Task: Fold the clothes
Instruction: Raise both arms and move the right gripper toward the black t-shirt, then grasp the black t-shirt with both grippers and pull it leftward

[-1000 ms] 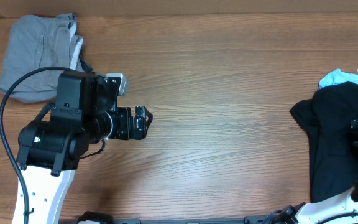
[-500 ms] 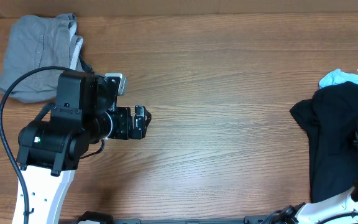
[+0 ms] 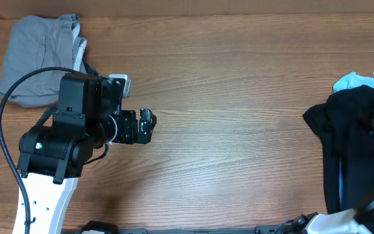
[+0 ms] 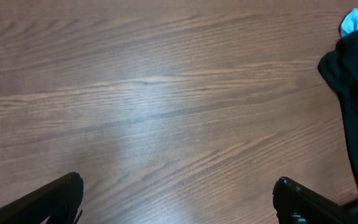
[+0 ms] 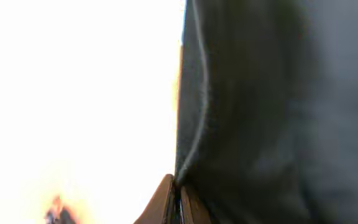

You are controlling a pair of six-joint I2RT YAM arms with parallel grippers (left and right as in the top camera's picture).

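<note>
Pinching the black shirt's point(image 5: 260, 93) edge in the closed right gripper point(image 5: 178, 202), at 3 o'clock on the table point(image 3: 239, 97). Holding the left gripper point(image 4: 178, 199) wide apart above the wood near 9 o'clock. Peeking out at the shirt's 12 o'clock edge: light blue garment point(image 3: 352, 81). Lying at 10 o'clock: grey garment point(image 3: 37, 58).

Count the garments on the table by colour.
grey folded fabric garment: 1
black crumpled fabric garment: 1
light blue fabric garment, mostly tucked behind the black one: 1
Total visible: 3
</note>
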